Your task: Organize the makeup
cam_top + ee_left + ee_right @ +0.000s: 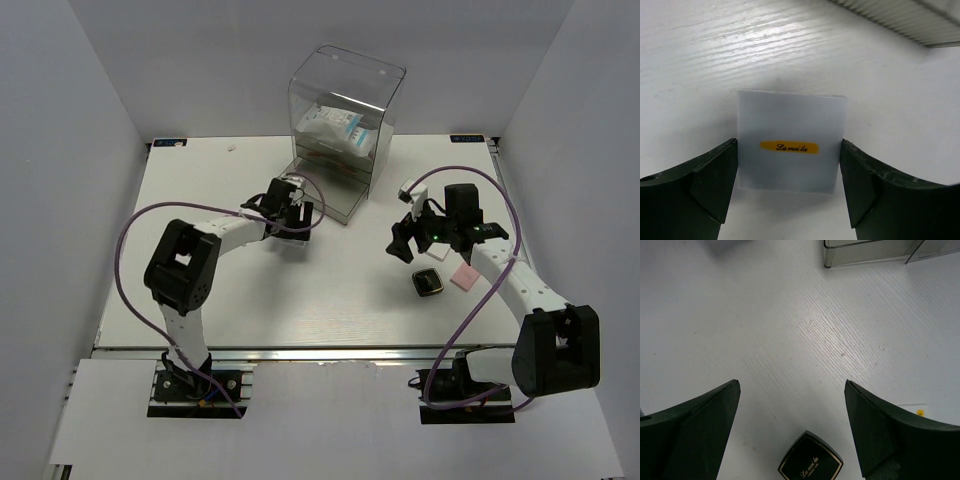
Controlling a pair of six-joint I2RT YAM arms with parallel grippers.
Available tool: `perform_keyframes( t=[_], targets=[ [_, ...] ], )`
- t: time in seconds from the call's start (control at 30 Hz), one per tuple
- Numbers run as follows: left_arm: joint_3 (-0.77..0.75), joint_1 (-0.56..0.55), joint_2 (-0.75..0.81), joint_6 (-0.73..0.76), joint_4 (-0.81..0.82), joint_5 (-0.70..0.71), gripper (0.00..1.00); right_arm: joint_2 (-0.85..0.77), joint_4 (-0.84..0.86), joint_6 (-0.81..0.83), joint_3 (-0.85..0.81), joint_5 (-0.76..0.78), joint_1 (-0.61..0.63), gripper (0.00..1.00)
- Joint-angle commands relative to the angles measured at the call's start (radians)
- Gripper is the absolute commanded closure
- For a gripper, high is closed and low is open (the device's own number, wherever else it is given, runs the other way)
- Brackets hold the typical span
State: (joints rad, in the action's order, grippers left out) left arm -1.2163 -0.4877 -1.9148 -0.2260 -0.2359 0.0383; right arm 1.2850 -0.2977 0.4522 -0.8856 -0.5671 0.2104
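Note:
My left gripper [296, 213] stands just in front of the clear drawer box [345, 95]. In the left wrist view its jaws [789, 146] press both sides of a white square [790, 125] with a yellow label. My right gripper [405, 246] is open and empty above the table. The black gold-rimmed compact [428, 283] lies just near of it and shows at the bottom between the fingers [810, 463]. A pink square [463, 277] lies right of the compact. A second white square [439, 254] lies beside it. A clear packet with white contents [335, 130] sits inside the box. I cannot make out the dark-red sticks.
The box's open drawer front [335, 200] reaches toward the left gripper, and its corner shows at the top of the right wrist view [870, 252]. Purple cables loop over both arms. The table's near edge [330, 352] runs in front of the arm bases.

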Motion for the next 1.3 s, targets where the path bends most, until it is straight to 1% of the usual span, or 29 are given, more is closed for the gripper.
perform_keyframes(
  t=[0.0,0.1,0.13,0.17,0.2,0.23,0.27,0.3,0.33,0.37,0.43,0.47,0.6,0.63,0.73,0.77,0.8,0.87,0.93,0.97,1.03,1.23,1.27],
  targets=[
    [0.017,-0.003,0.186,-0.166,0.099,-0.115,1.00,-0.006,0.003,0.002,-0.026,0.004,-0.006,0.11],
    [-0.008,-0.005,0.203,-0.291,0.159,-0.120,1.00,-0.006,0.005,0.000,-0.029,0.007,-0.008,0.11],
    [-0.024,-0.005,0.194,-0.324,0.193,-0.098,1.00,-0.007,0.006,-0.004,-0.029,0.010,-0.008,0.11],
    [-0.046,-0.005,0.179,-0.379,0.201,-0.083,1.00,-0.006,0.008,-0.007,-0.030,0.012,-0.008,0.11],
    [-0.104,-0.003,0.157,-0.407,0.202,-0.066,1.00,-0.009,0.009,-0.009,-0.032,0.016,-0.008,0.11],
    [-0.141,-0.003,0.105,-0.441,0.189,-0.052,1.00,-0.010,0.009,-0.010,-0.033,0.016,-0.009,0.11],
    [-0.176,0.003,0.076,-0.516,0.173,0.015,1.00,-0.013,0.009,-0.012,-0.033,0.022,-0.008,0.11],
    [-0.240,0.008,0.047,-0.553,0.165,0.024,1.00,-0.016,0.011,-0.015,-0.032,0.024,-0.011,0.11],
    [-0.270,0.020,-0.011,-0.641,0.159,0.041,1.00,-0.022,0.012,-0.017,-0.030,0.029,-0.009,0.11],
    [-0.299,0.027,-0.038,-0.700,0.144,0.055,1.00,-0.027,0.014,-0.018,-0.030,0.030,-0.012,0.11],
    [-0.386,0.044,-0.094,-0.786,0.113,0.046,1.00,-0.039,0.014,-0.021,-0.023,0.032,-0.014,0.11],
    [-0.405,0.057,-0.137,-0.849,0.115,0.037,1.00,-0.044,0.015,-0.023,-0.018,0.033,-0.016,0.11],
    [-0.474,0.070,-0.202,-0.918,0.124,0.032,1.00,-0.062,0.019,-0.033,-0.003,0.032,-0.019,0.11],
    [-0.495,0.070,-0.211,-0.926,0.119,0.031,0.97,-0.068,0.020,-0.036,0.003,0.032,-0.019,0.11],
    [-0.503,0.075,-0.228,-0.946,0.116,0.025,0.66,-0.073,0.023,-0.038,0.013,0.030,-0.019,0.11],
    [-0.497,0.077,-0.230,-0.947,0.119,0.022,0.58,-0.073,0.023,-0.037,0.014,0.032,-0.019,0.11],
    [-0.496,0.078,-0.230,-0.951,0.121,0.017,0.44,-0.073,0.025,-0.035,0.014,0.032,-0.019,0.11],
    [-0.489,0.080,-0.230,-0.952,0.130,0.000,0.33,-0.066,0.023,-0.032,0.014,0.039,-0.020,0.11],
    [-0.485,0.081,-0.219,-0.944,0.141,-0.003,0.05,-0.058,0.023,-0.033,0.013,0.052,-0.020,0.11],
    [-0.483,0.083,-0.216,-0.943,0.141,-0.003,0.02,-0.053,0.022,-0.036,0.010,0.065,-0.019,0.11],
    [-0.486,0.083,-0.201,-0.926,0.144,-0.005,0.02,-0.033,0.008,-0.044,0.001,0.078,-0.020,0.11],
    [-0.477,0.087,-0.139,-0.859,0.130,-0.006,0.02,0.014,-0.122,-0.082,-0.038,0.134,-0.020,0.11],
    [-0.473,0.089,-0.110,-0.822,0.127,-0.003,0.02,0.013,-0.138,-0.089,-0.036,0.147,-0.019,0.11]
  ],
)
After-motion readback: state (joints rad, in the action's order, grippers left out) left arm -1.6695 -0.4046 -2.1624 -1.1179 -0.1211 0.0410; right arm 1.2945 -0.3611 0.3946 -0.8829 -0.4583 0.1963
